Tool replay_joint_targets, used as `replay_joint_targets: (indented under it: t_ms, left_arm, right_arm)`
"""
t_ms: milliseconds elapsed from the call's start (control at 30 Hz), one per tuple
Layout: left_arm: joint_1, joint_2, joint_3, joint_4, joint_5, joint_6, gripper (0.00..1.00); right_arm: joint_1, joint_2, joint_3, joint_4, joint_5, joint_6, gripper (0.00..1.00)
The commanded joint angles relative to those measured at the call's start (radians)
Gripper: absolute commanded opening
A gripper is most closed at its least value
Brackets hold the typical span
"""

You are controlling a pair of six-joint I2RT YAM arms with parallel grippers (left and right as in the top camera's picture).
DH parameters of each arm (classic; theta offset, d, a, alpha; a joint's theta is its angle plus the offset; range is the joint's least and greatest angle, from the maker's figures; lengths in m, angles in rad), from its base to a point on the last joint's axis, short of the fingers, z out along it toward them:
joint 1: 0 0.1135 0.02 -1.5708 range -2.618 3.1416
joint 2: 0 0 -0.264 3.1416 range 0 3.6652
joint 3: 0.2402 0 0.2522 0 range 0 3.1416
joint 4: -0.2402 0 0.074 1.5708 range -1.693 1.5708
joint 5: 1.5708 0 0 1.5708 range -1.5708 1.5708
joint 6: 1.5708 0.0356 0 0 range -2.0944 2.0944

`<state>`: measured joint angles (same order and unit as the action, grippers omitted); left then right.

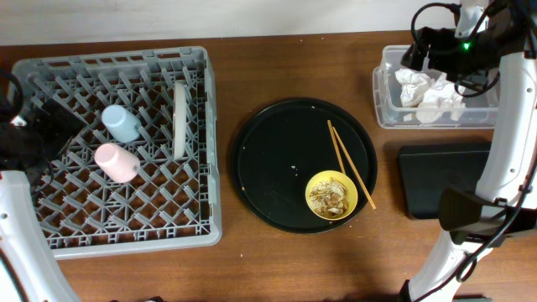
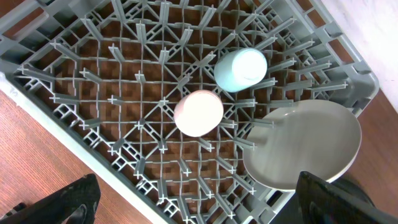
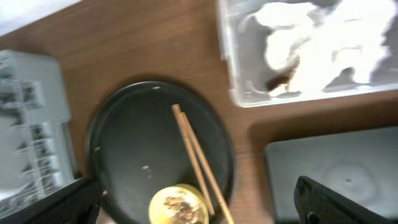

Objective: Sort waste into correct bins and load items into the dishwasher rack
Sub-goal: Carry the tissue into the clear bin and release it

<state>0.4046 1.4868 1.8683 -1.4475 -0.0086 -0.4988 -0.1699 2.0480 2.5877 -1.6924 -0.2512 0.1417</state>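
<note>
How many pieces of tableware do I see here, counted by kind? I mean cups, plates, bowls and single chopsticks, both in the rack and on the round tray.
Cups: 2, the pink cup and the light-blue cup
Plates: 1, the grey plate
Bowls: 1, the yellow bowl
Chopsticks: 2
Total: 6

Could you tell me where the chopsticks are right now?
In the overhead view, the chopsticks lie on the round black tray, toward its right side, beside the yellow bowl.
</note>
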Motion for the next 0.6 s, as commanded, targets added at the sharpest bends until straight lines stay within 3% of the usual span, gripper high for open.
replay_joint_targets:
  t_ms: [0,433,567]
  left_arm:
    - [0.002,0.000,0.004,0.002,-0.007,-0.009,0.99]
    - [0.002,0.000,0.004,0.002,-0.007,-0.009,0.99]
    - [0.002,0.000,0.004,0.002,-0.007,-0.009,0.99]
  right_arm:
    - [-0.032,-0.036,-0.004,-0.006,0.130,0.078,0.99]
    - [-0.314,-0.172,-0.009,-0.006,0.211,0.072,0.99]
    - [-0.335,-0.169,-0.049,-0.006,0.051,0.073,0.99]
